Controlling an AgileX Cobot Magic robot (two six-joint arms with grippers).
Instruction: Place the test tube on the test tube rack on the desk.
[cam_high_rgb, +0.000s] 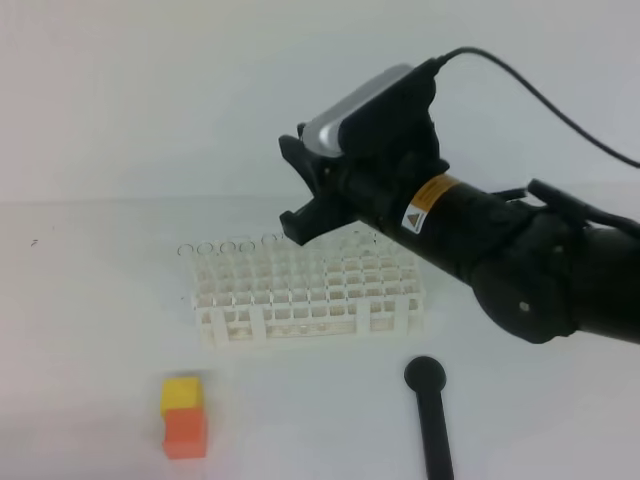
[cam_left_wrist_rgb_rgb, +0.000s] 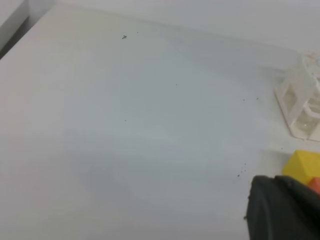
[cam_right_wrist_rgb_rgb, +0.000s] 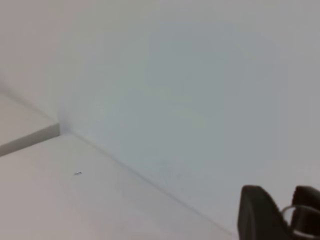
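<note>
Right gripper hangs in the air over the back right part of the test tube rack, a little right of the middle of the high view. In its own wrist view the right gripper shows in the bottom right corner. Its two black fingers stand a little apart, and they seem to pinch a thin clear thing that looks like the test tube. Only a small curved bit of it shows.

The white rack, full of little square holes, stands on the desk near the middle of the high view. In the left wrist view a corner of the rack peeks in at the right edge.

The left gripper is out of sight in the high view, with its jaws pressed together. It holds nothing. In its own view, the left gripper is a dark lump in the bottom right corner.

A yellow and orange block sits on the desk in the lower left, apart from the rack. In the left wrist view, the block shows just behind the gripper.
</note>
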